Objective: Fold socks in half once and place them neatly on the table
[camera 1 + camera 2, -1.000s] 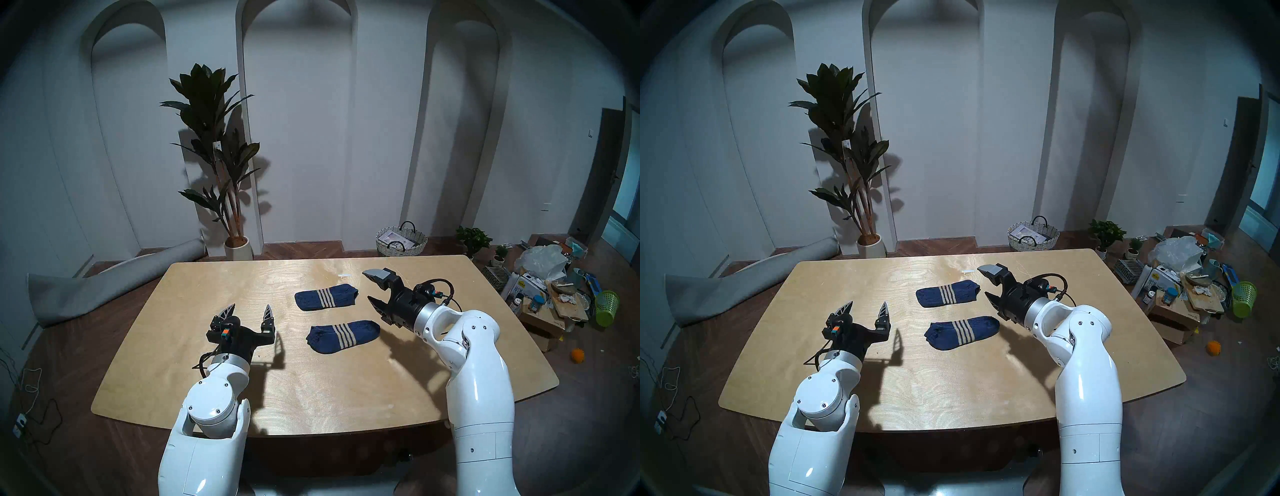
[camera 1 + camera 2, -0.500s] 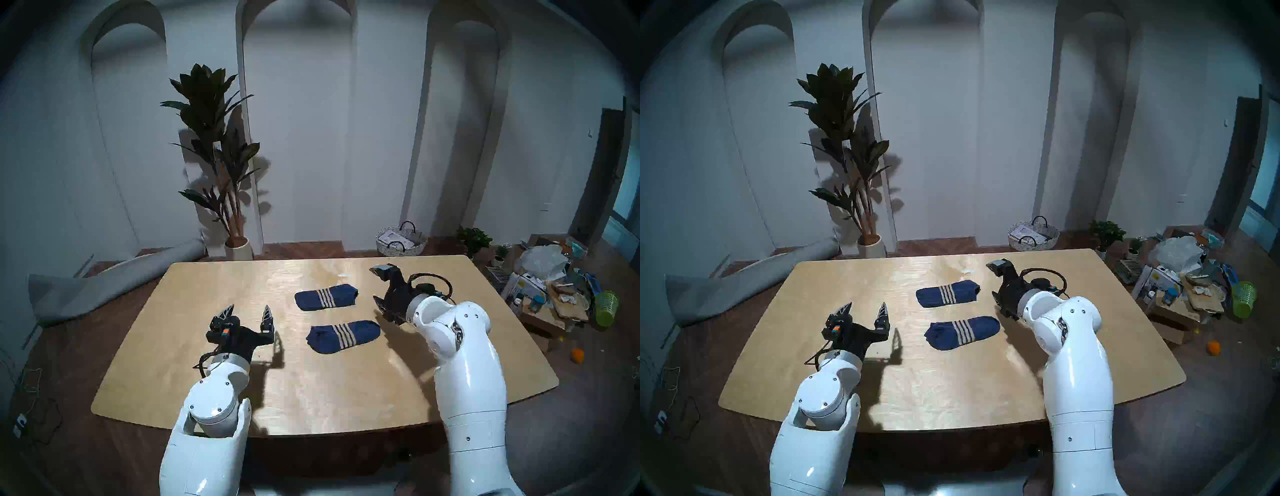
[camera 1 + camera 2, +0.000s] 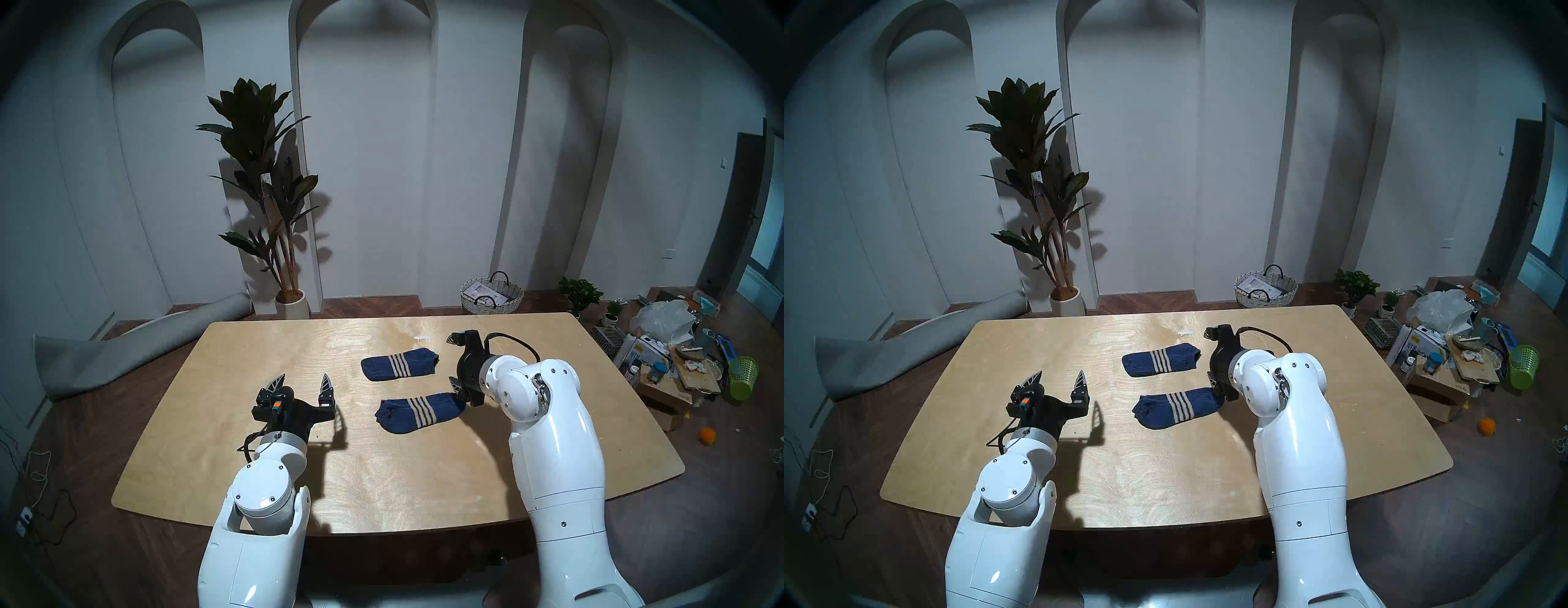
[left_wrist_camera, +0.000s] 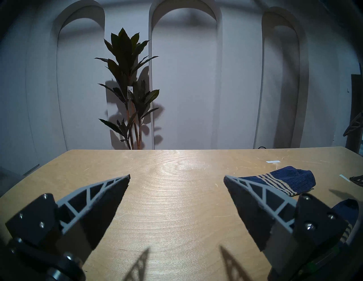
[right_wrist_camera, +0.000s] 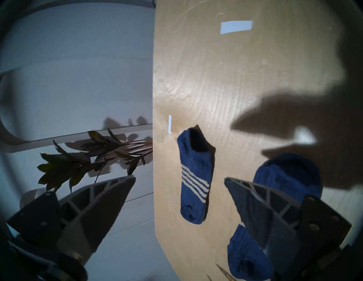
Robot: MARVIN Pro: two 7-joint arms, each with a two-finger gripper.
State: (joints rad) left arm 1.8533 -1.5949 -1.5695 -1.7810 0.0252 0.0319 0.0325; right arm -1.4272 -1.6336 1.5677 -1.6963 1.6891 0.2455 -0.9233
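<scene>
Two navy socks with beige stripes lie flat and unfolded on the plywood table (image 3: pixel 382 475). The far sock (image 3: pixel 399 364) and the near sock (image 3: pixel 420 412) are side by side and apart. My right gripper (image 3: pixel 453 358) is open and empty, turned on its side, just right of the socks' right ends; its near finger hangs over the near sock's right end. In the right wrist view the far sock (image 5: pixel 196 176) lies between the fingers and the near sock (image 5: pixel 290 176) is partly behind one finger. My left gripper (image 3: pixel 303 378) is open and empty, left of the socks.
One small white tape strip lies on the table beyond the far sock, another to the right of the socks. Off the table are a wicker basket (image 3: pixel 491 295), a potted plant (image 3: pixel 271 204), a rolled grey mat (image 3: pixel 127 352) and floor clutter (image 3: pixel 679 352) at right.
My right arm has swung left and its wrist has turned, bringing the open gripper closer to the socks' right ends. The left arm and both socks have not moved.
</scene>
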